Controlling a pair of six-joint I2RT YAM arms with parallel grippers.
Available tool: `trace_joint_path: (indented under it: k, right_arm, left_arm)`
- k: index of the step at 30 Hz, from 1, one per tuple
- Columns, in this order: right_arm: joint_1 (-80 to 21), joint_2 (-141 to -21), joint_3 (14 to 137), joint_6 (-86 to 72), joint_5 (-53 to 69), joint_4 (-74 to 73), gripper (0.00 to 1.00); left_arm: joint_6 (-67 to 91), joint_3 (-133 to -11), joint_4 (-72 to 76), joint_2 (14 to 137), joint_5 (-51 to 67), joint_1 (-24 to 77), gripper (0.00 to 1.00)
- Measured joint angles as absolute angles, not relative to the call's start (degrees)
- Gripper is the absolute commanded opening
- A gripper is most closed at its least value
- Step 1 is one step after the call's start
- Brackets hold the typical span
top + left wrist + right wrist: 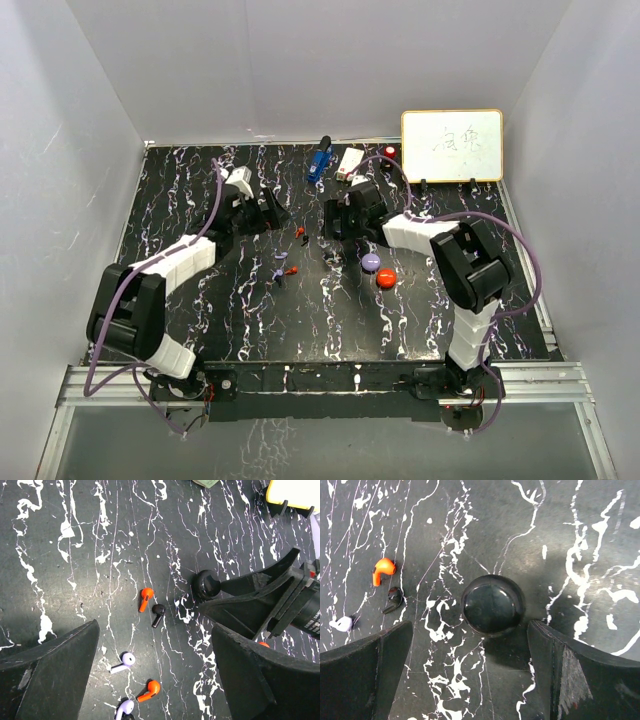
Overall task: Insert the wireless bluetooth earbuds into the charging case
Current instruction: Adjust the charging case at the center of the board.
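Observation:
Several tiny stemmed earbuds lie loose on the black marbled table. The left wrist view shows an orange earbud [145, 598], a black one [158, 614], a purple one [124, 661], a second orange one [150, 690] and another purple one [124, 709]. My left gripper [155, 635] is open above them, holding nothing. A round black charging case [492, 605], lid shut, sits just ahead of my open right gripper [471, 647], between its fingertips but untouched. From above, the left gripper [272, 212] and right gripper [333, 222] face each other.
A purple round case [371, 261] and a red one [386, 279] lie right of the earbuds. At the back stand a blue gadget [319, 160], a small white box [351, 160] and a yellow-framed whiteboard [452, 146]. White walls enclose the table.

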State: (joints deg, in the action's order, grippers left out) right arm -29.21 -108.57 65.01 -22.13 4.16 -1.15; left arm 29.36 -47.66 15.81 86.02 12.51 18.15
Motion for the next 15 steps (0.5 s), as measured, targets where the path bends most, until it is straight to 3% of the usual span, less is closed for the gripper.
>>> trace_joint_path:
  k: [15]
  right_arm:
    - [-26.8,-99.9,65.0,-22.4,-4.6,-5.9,0.98]
  left_arm:
    - [26.0,-56.4,13.2,94.7,11.6,23.9,0.90]
